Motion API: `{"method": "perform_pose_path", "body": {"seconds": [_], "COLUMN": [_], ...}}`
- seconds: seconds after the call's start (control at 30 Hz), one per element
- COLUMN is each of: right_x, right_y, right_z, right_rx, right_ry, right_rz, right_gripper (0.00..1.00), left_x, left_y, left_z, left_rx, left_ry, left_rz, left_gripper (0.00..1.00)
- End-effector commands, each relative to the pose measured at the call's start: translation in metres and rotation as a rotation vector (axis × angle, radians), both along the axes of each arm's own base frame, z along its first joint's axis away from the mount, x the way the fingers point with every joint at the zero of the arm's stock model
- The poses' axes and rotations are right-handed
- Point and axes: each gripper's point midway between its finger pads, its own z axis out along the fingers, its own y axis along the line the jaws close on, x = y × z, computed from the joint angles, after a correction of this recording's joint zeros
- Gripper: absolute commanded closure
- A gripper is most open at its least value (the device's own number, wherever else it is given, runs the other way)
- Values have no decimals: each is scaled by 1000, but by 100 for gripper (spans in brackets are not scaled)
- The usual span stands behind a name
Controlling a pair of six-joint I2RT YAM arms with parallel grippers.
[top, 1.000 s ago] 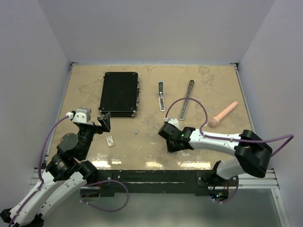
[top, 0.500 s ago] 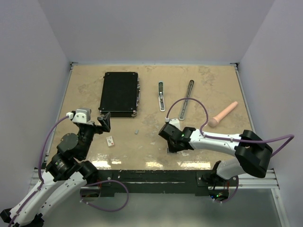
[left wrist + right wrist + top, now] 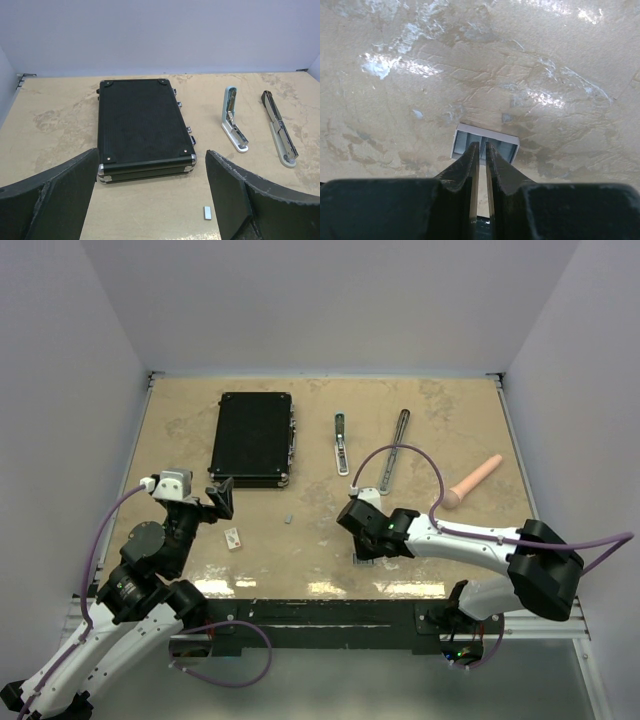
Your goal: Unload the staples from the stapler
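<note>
Staples (image 3: 487,136) lie at the closed right jaws' tips.

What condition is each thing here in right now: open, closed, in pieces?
left gripper: open, empty.
right gripper: shut.
two staplers: each whole, opened up.
black case: closed, flat.
loose staple strip: lying free.
second staple strip: at right gripper's tips, hold unclear.

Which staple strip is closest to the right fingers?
The staple strip at the right fingers' tips; the other strip lies farther left, near the white block.
</note>
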Motion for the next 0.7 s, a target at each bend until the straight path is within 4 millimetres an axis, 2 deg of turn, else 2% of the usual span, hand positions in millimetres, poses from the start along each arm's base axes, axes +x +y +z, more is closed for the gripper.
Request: {"method": "perform_pose_path", "body": {"seconds": [0.0,0.17,0.27,0.3,0.33,0.4,0.43,0.5,0.53,0.57,0.6,0.63,0.67], "right_x": [9,14,23,26,34,42,50,60,68,72,75,82,85], "right_y": [20,26,40,44,56,68,80,91,105,110,116,125,130], "right_z": [17,22,38,41,51,59,70,64,78,68,68,77,74], "right_rx": [94,100,145,157,193,217,250,229,261,235,236,259,257], "right_ry": [-40,-55,-89,-99,-124,-148,-166,-164,-179,-167,-169,-180,-178], "right_rz": [14,16,25,29,36,36,17,-15,-36,-51,-63,-88,-99], "right_gripper": [86,85,78,73,71,65,62,53,53,53,53,53,53], "left_x": [-1,-1,0,0,0,0,0,0,0,-1,-1,-1,-2], "left_y": [-1,-1,-1,0,1,2,2,4,6,7,9,12,13], "left_z": [13,13,11,12,12,12,11,12,12,12,13,12,14], "left_rx": [-34,-36,-34,-37,-40,-43,-38,-40,-39,-41,-44,-43,-49], "left_ry": [-35,-34,-29,-31,-29,-30,-27,-28,-26,-25,-26,-22,-27], "left_rz": [-7,-7,-4,-2,6,10,15,20,30,36,44,61,64], "left_gripper": [9,8,8,8,8,8,8,9,9,9,9,9,9]}}
